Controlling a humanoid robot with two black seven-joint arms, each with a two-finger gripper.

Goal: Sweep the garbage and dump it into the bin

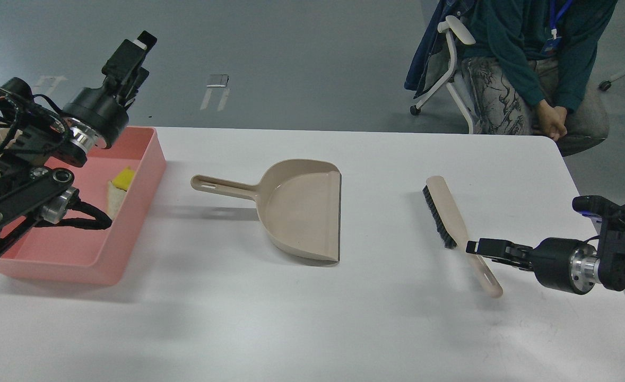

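Note:
The pink bin [142, 159] stands at the table's left edge. In it lie the yellow sponge chunk [124, 178] and the white bread slice [115, 197], partly hidden by my left arm. My left gripper [135, 58] is raised above the bin's far corner, fingers apart and empty. The beige dustpan [302, 209] lies empty mid-table, its handle pointing left. The beige brush [448, 215] lies at the right, bristles facing left. My right gripper [471, 247] is at the brush's handle, and its dark fingers cannot be told apart.
A seated person [524, 58] on a wheeled chair [453, 63] is beyond the table's far right edge. The white table [312, 323] ends close to my right arm.

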